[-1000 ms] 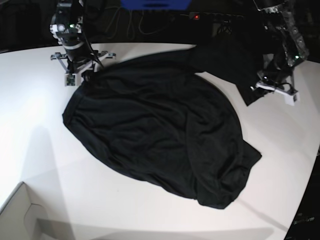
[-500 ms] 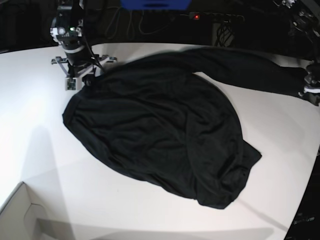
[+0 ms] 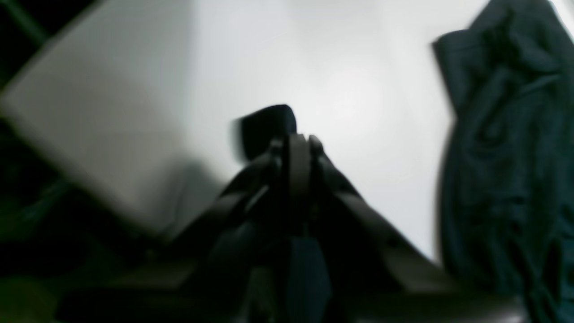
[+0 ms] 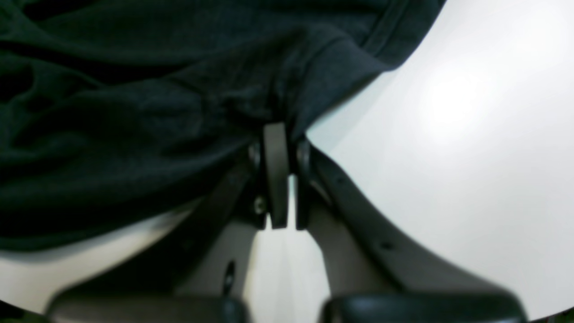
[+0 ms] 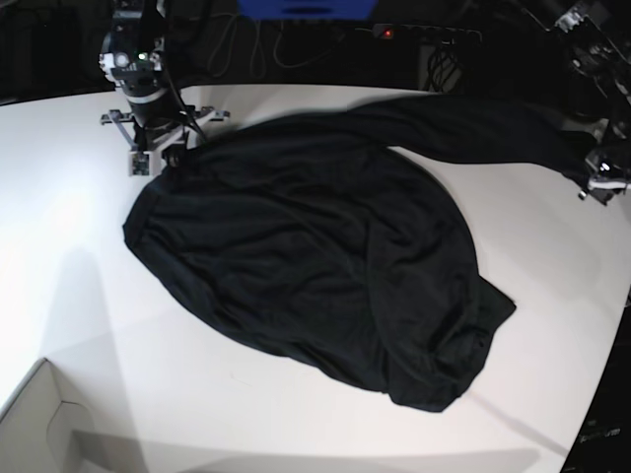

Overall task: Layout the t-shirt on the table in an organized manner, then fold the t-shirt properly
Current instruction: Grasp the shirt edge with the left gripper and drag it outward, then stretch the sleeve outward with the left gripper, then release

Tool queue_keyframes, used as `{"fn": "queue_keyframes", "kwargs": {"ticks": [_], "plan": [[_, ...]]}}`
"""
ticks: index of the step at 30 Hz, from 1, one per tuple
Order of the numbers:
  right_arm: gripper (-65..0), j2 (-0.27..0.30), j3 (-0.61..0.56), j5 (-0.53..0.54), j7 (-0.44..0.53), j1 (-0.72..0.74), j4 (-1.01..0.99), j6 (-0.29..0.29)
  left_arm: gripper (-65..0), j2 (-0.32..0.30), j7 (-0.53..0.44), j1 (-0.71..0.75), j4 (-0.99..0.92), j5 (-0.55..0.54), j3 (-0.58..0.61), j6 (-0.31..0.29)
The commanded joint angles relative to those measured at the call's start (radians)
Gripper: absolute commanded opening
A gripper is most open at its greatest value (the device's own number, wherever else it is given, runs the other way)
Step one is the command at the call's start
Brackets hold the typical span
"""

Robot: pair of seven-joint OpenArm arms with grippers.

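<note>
The black t-shirt [image 5: 315, 256] lies crumpled in a broad oval on the white table [image 5: 79, 296]. One part of it is stretched far to the right. At the shirt's far left corner my right gripper [image 5: 163, 153] is shut on the fabric. The right wrist view shows its jaws [image 4: 280, 130] closed on a fold of the t-shirt [image 4: 134, 89]. By the right edge my left gripper [image 5: 592, 177] is shut on the stretched end. The blurred left wrist view shows its closed tips [image 3: 296, 139] with a dark scrap of cloth, and the t-shirt [image 3: 502, 157] lying at the right.
A pale box corner [image 5: 44, 424] sits at the bottom left. Behind the table are a blue object [image 5: 306, 8], cables and a power strip with a red light [image 5: 387, 33]. The table's curved edge [image 5: 616, 365] runs close to the shirt's lower right.
My left gripper has pulled its end of the shirt far to the right, stretching that part into a long band. The right gripper has stayed almost in place, still gripping.
</note>
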Motion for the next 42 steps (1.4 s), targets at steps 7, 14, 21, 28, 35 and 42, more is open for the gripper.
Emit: {"fn": "queue_keyframes", "kwargs": {"ticks": [7,14,21,28,35,42], "plan": [[-65.0,0.001,0.0,0.006,0.022,-0.008,0.019,0.0,-65.0,-0.013,-0.034,-0.077,-0.107,-0.007,0.093,0.0],[-65.0,0.001,0.0,0.006,0.022,-0.009,0.019,0.0,-65.0,-0.013,-0.17,-0.051,-0.102,0.045,0.148,0.026],[-65.0,0.003,0.0,0.006,0.022,-0.005,0.017,0.0,-65.0,-0.013,-0.169,-0.013,-0.079,0.054,-0.046,0.028],[-65.0,0.001,-0.001,0.006,0.022,0.001,0.017,0.0,-65.0,-0.012,-0.175,-0.022,-0.104,0.059,-0.093,0.026],[-65.0,0.005,-0.021,0.006,0.022,0.001,0.017,0.0,-64.9,0.008,-0.279,-0.074,-0.236,0.06,0.038,0.035],[-65.0,0.005,-0.023,0.006,0.022,-0.002,0.017,0.0,-50.5,0.047,-0.299,-0.083,-0.24,0.059,0.156,0.035]]}}
